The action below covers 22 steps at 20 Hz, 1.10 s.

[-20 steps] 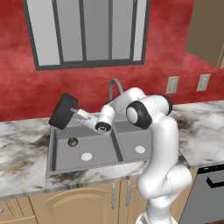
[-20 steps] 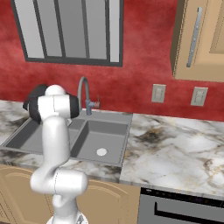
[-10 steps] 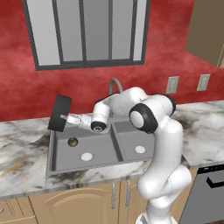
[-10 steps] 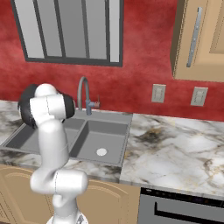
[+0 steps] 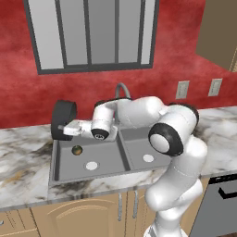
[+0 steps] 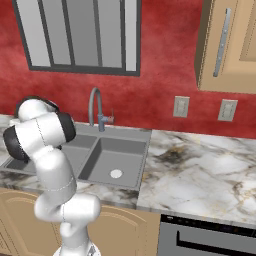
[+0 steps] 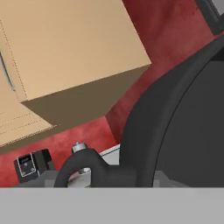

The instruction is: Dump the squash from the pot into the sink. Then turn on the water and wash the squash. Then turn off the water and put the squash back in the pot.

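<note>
we see the sink (image 5: 65, 164), a grey rectangle with 2 basins set in the marble counter (image 5: 23, 173), and its gooseneck faucet (image 6: 95, 107) at the back. the pot (image 5: 62, 119) hangs tipped on its side above the back left corner of the left basin, its mouth turned away from upright. the gripper (image 5: 69, 130) reaches it from the right and is clamped on the pot at its handle side; in the hand view the dark pot wall and its looped handle (image 7: 81, 168) sit close before the camera. the squash (image 5: 77, 150) lies in the left basin, near the back left, apart from the white drain (image 5: 91, 165).

we judge the dump done, so the risks now lie with the pot. if we lower it into the basin, it may land on the squash or block the faucet's stream. if we set it on the counter's narrow left edge while tilted, it may roll or slide back into the sink. the squash, being round, may roll toward the drain once water runs.
</note>
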{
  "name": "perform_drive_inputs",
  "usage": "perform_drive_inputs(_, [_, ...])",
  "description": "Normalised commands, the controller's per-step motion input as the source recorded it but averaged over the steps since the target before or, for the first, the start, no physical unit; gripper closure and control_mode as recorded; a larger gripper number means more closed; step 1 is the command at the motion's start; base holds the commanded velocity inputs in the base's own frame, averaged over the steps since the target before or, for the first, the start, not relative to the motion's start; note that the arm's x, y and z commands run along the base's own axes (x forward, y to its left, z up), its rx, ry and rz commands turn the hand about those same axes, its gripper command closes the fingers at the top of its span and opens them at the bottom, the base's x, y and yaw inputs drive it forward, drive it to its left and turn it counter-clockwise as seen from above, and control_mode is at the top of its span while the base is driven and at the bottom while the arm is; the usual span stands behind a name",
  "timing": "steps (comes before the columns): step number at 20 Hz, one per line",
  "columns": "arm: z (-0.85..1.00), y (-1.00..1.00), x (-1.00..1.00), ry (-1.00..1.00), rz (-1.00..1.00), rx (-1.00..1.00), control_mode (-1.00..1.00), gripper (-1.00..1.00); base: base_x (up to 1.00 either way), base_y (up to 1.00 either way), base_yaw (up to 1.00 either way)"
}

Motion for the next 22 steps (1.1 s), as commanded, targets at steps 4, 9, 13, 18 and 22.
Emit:
perform_drive_inputs(4, [0.48,0.01,-0.6,0.0,-0.14,-0.24,-1.0,1.0,0.0,0.0,0.0])
perform_drive_inputs(9, [0.55,0.0,-0.5,0.0,-0.15,-0.27,-1.0,1.0,0.0,0.0,0.0])
perform_drive_inputs(13, [0.55,0.0,-0.55,0.0,-0.16,-0.28,-1.0,1.0,0.0,0.0,0.0])
perform_drive_inputs(18, [0.51,0.01,-0.58,0.0,-0.15,-0.26,-1.0,1.0,0.0,0.0,0.0])
perform_drive_inputs(22, [0.36,0.0,-0.52,0.06,-0.18,-0.29,-1.0,1.0,0.0,0.0,0.0])
